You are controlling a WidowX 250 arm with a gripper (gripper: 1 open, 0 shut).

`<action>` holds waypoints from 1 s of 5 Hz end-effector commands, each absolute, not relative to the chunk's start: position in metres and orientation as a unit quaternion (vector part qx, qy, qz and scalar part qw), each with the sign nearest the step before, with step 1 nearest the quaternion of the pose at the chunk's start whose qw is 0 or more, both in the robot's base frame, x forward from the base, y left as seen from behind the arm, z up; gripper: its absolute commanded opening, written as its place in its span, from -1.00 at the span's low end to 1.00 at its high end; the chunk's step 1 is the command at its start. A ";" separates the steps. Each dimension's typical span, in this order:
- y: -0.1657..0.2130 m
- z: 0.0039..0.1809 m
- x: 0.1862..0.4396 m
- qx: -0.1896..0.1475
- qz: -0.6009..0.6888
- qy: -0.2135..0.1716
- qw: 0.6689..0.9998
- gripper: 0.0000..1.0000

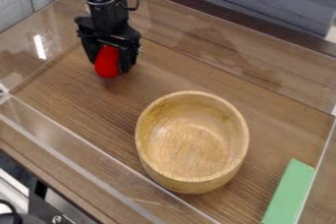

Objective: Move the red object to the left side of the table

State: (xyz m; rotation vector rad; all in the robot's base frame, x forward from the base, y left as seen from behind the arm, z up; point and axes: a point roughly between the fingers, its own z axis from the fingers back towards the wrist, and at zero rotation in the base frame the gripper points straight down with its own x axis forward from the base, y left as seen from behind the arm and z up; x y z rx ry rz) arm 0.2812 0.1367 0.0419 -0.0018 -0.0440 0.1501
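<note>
The red object (108, 64), a small bright red toy, is held just above the brown wood-grain table (210, 61) in its left part. My gripper (109, 59) points straight down over it. Its black fingers (86, 51) are closed on either side of the toy, low over the tabletop, with the toy between them. The fingers hide the upper part of the toy, and its green top does not show.
A round light wooden bowl (192, 140) stands at the front centre, to the right of and nearer than the gripper. A flat green block (292, 198) lies at the front right corner. Low clear acrylic walls (33, 46) border the table on the left and front.
</note>
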 end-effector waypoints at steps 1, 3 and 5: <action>0.123 0.059 0.289 -0.001 0.063 -0.046 0.997 1.00; 0.090 0.076 0.292 -0.019 0.045 -0.046 0.998 1.00; 0.093 0.079 0.291 -0.020 0.054 -0.035 0.998 -1.00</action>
